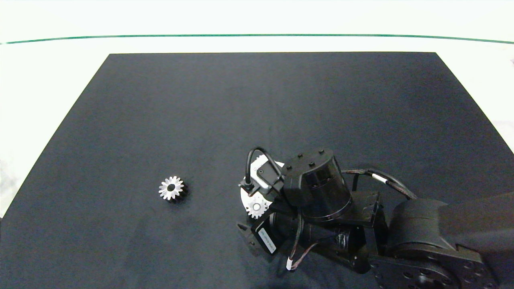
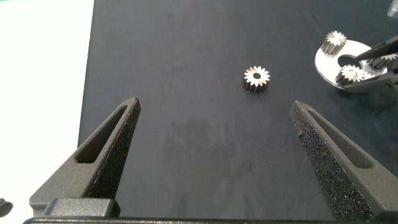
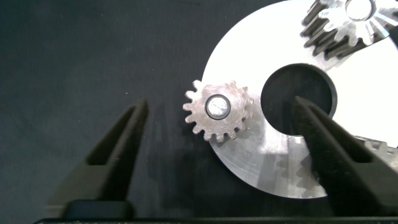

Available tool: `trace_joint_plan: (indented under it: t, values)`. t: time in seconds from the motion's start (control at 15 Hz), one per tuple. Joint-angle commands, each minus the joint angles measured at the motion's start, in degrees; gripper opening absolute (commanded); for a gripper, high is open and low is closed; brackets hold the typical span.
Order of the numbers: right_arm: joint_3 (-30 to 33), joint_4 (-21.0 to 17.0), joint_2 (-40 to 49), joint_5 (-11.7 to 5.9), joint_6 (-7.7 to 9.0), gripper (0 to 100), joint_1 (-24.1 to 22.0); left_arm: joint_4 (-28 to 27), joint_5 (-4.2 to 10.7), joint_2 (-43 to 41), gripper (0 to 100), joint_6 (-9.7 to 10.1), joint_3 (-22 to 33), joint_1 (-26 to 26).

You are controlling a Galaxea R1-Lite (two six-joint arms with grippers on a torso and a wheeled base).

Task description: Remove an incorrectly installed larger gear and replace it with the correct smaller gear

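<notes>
A silver gear (image 1: pixel 172 188) (image 2: pixel 256 77) lies flat and loose on the black mat, left of the round metal plate (image 1: pixel 245 195) (image 2: pixel 326 62); it looks slightly wider than the plate's gears, so I take it for the larger gear. The smaller gear (image 3: pixel 217 111) (image 1: pixel 257 206) (image 2: pixel 352 73) sits on a peg at the plate's (image 3: pixel 261 155) rim. My right gripper (image 3: pixel 221 102) (image 2: pixel 367 65) is open, one finger on each side of that gear without touching it. My left gripper (image 2: pixel 216 104) hovers open and empty near the mat's left side, short of the loose gear.
Two more small gears sit on the plate: one (image 3: pixel 348 18) (image 2: pixel 336 40) at the far rim, another (image 3: pixel 379 146) partly behind my right finger. The plate has a round centre hole (image 3: pixel 298 99). The right arm (image 1: pixel 317 188) covers most of the plate from above. White table surrounds the mat (image 1: pixel 257 120).
</notes>
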State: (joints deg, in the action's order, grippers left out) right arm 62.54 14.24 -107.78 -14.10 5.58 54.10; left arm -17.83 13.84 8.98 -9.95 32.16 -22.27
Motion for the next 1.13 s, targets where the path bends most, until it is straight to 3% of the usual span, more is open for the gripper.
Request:
trace_joint_plan:
  t: [0.07,0.2,0.53,0.67,0.73,0.93,1.13]
  values:
    - [-0.1,0.1,2.9,-0.22,-0.31,100,0.0,-0.1,0.14,-0.3,100,0.02,0.1,0.0]
    - [-0.8,0.0,6.0,-1.72,-0.40,100,-0.4,-0.1,0.14,-0.5,100,0.02,0.1,0.1]
    - [-6.7,-2.8,17.4,-7.34,-0.66,100,-4.9,-0.2,0.93,-0.7,100,0.02,0.2,0.6]
    - [-9.8,-2.9,23.3,-9.98,-0.66,100,-9.5,-0.2,0.93,-0.8,100,0.02,0.2,1.6]
    - [-11.3,-3.1,26.7,-10.42,-0.66,100,-12.1,-0.2,0.93,-0.8,100,0.02,0.0,2.1]
    - [-14.8,-7.4,39.8,-14.28,-0.40,100,-20.3,-2.1,0.93,-1.7,100,0.10,0.0,4.2]
    - [-14.5,-14.4,54.5,-14.81,1.36,100,-32.8,-4.5,0.93,-2.7,100,0.10,0.0,7.2]
